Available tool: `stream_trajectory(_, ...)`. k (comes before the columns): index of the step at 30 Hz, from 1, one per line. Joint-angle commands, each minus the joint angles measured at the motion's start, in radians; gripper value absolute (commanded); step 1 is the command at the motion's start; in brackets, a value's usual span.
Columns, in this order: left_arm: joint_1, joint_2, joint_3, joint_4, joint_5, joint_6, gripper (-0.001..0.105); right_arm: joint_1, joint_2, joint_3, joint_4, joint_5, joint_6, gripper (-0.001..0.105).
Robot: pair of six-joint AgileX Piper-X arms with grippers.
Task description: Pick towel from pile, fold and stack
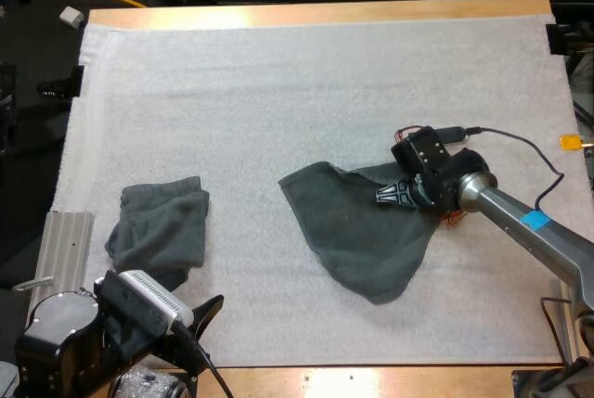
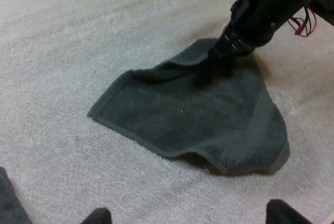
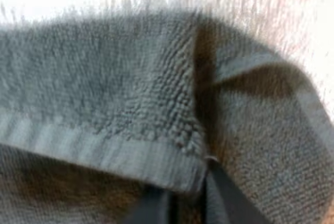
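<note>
Dark grey-green terry towel is pinched at its far-right edge by the right hand. In the right wrist view the black fingers sit close together, clamped on the folded hem of the towel. That corner is bunched and slightly raised under the hand. The left wrist view shows the right hand at the same raised edge of the towel.

From the grip the cloth spreads flat on the white fleecy mat, right of centre. Long axis is diagonal, from the far-left corner down to the near-right. The outline is roughly triangular, with a rounded tip pointing at the near edge of the mat.

Left hand is wide open with nothing between the fingertips, low over the mat, well apart from this towel. A crumpled towel, same dark grey-green, lies near the left side, just beyond the left arm. Wooden counter shows past the mat's far edge.
</note>
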State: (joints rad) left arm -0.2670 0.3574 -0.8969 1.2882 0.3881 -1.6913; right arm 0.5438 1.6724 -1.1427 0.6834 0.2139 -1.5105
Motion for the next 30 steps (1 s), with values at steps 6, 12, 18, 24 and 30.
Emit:
stream_trajectory(6,-0.006,0.001,-0.004,-0.001,0.005,-0.002,0.058,-0.006,-0.001,-0.057,-0.016,0.043,-0.024,0.000)
stream_trajectory(12,-0.005,0.004,-0.003,-0.003,0.006,-0.003,0.058,-0.006,-0.013,-0.097,-0.086,0.102,-0.088,0.000)
stream_trajectory(18,-0.005,0.005,-0.003,-0.003,0.006,-0.002,0.058,-0.015,-0.010,-0.179,-0.128,0.112,-0.129,0.000)
stream_trajectory(24,-0.006,0.005,-0.004,-0.002,0.006,-0.002,0.059,-0.018,-0.001,-0.251,-0.091,0.090,-0.136,0.000)
stream_trajectory(30,-0.004,0.006,-0.003,-0.008,0.005,-0.001,0.059,-0.023,0.005,-0.277,-0.044,0.065,-0.114,0.023)
